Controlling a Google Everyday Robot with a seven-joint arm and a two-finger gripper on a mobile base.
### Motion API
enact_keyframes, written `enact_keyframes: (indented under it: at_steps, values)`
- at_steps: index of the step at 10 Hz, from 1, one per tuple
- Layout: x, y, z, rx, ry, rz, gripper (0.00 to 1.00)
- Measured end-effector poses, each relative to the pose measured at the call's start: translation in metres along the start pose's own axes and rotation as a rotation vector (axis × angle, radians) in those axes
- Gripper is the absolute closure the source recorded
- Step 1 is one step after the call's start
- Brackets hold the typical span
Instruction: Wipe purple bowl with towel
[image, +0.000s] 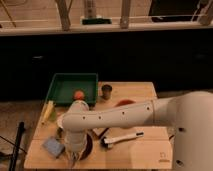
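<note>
In the camera view, a wooden table (145, 150) stands before a dark wall. The big white arm (130, 114) reaches in from the right, bends at the table's left part and turns down toward the near edge. At its lower end sits the pincer (74, 156), low over the near-left part of the table, at the left side of the purple bowl (89, 146). The pincer is clenched, but I cannot tell whether it grasps anything.

The purple bowl lies near the front edge of the table and shows only as a dark, reddish rim to the right of the arm's lower end (the rest is hidden behind the arm). Just left of the pincer lies a blue-grey pad (52, 146). To the right of the bowl lies a white-handled tool (122, 138) with a dark head.

At the back left is a green tray (62, 87) with an orange ball (78, 94) in it. A dark cup (106, 91) stands beside the tray. A red dish (125, 103) peeks out above the arm. A yellow thing (47, 111) lies at the left edge.
</note>
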Motion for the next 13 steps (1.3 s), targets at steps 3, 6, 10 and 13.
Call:
enact_keyframes:
  at_steps: [3,6,10,13]
  values:
    - [0.002,0.032,-0.008,-0.029,0.018,0.06,1.0]
    - [0.024,0.033,-0.021,-0.014,0.067,0.071,1.0]
    - [0.045,-0.006,-0.021,-0.014,0.066,-0.049,1.0]
    - [0.045,-0.038,-0.009,-0.008,0.024,-0.162,1.0]
